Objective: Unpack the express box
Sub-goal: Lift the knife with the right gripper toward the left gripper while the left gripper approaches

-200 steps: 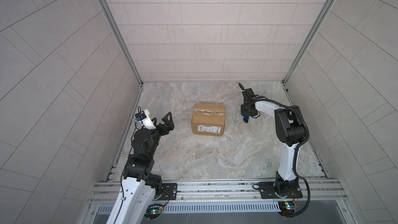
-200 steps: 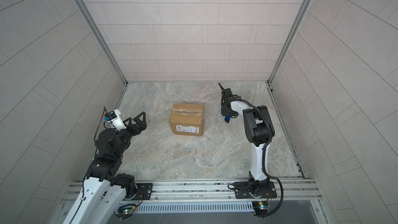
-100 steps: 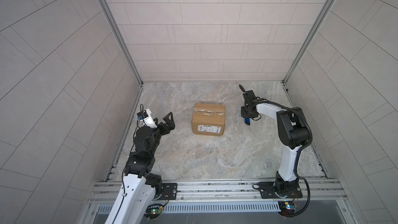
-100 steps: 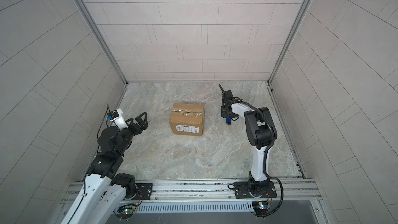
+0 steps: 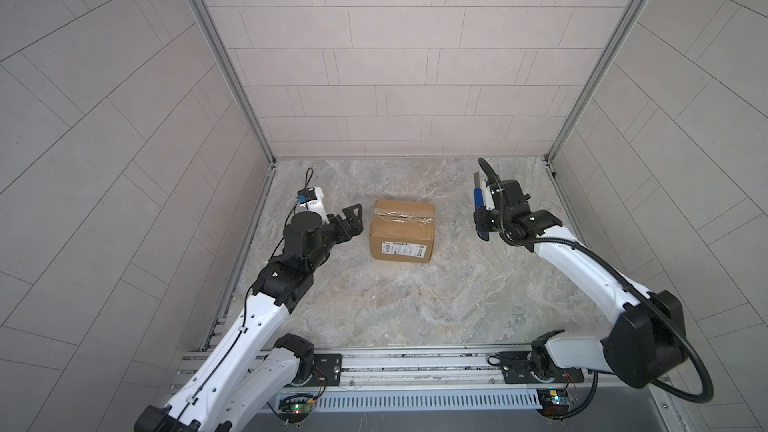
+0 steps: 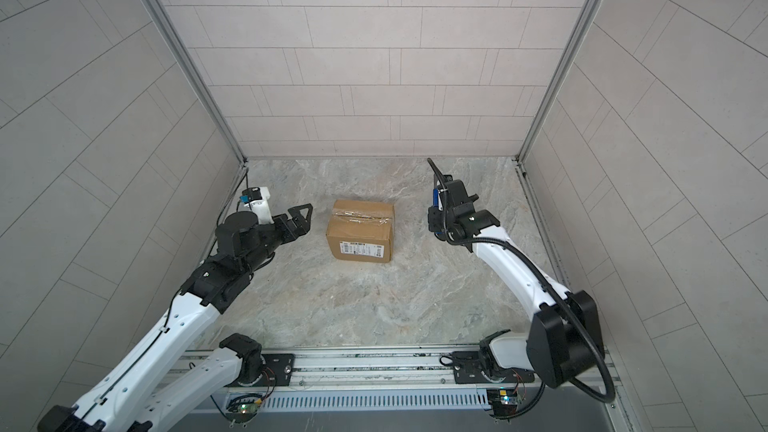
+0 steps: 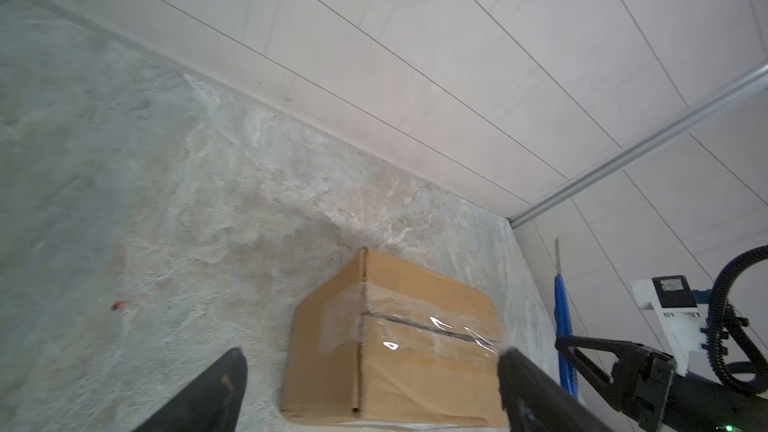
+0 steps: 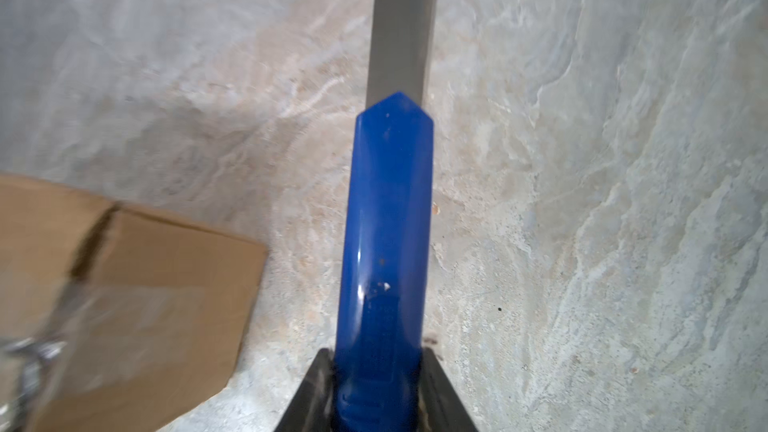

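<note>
The express box [image 5: 402,228] lies between the left tool [image 5: 348,218] and the knife [image 5: 479,198] in the right tool [image 5: 482,224].

Marbled tabletop [image 5: 395,305], express box [image 5: 402,230] resting centrally

Both top views look steeply down on the whole grey marbled tabletop [image 5: 415,305]; both wrist views skim it close, sharing the taped brown cardboard box [image 7: 399,367].

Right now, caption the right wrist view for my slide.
Right gripper clamps a blue utility knife, blade extended, apart from the express box.
</note>
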### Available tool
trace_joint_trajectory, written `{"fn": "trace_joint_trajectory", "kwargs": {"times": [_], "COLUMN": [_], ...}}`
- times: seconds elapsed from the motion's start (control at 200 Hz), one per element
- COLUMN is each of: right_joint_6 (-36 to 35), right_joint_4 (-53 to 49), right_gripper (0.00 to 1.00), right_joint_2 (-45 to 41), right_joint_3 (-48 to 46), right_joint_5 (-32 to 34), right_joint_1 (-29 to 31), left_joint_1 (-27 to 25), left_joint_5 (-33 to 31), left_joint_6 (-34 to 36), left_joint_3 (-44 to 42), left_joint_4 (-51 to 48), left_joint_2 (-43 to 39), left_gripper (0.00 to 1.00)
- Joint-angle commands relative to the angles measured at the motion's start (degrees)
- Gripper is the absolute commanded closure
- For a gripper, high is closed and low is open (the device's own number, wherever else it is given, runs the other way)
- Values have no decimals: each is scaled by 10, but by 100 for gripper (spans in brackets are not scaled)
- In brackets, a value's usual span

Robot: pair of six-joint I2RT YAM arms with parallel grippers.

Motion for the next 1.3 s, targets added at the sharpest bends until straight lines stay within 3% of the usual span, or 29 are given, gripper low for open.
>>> {"fn": "trace_joint_trajectory", "kwargs": {"times": [0.0, 0.225, 0.395, 0.676, 0.771, 1.297], "right_joint_6": [-17, -26, -33, -38, -44, -56], "right_joint_4": [24, 29, 50, 78, 84, 112], "right_gripper": [78, 78, 78, 78, 78, 78], "right_joint_2": [-58, -77, -63, -39, -35, -31], "right_joint_3": [-28, 0, 18, 29, 34, 34], "right_joint_5": [26, 38, 36, 28, 20, 5], "right_joint_1": [48, 134, 182, 214, 224, 265], "left_joint_1": [-68, -161, -191, -205, -204, -204], "left_joint_5": [-28, -26, -5, 32, 35, 1], "left_joint_6": [-16, -39, -43, -59, -61, -61], "left_joint_3": [44, 105, 142, 130, 130, 144], "left_joint_4": [12, 69, 79, 131, 135, 110], "left_joint_2": [54, 158, 205, 220, 223, 241], "left_gripper": [4, 6, 10, 22, 30, 55]}}
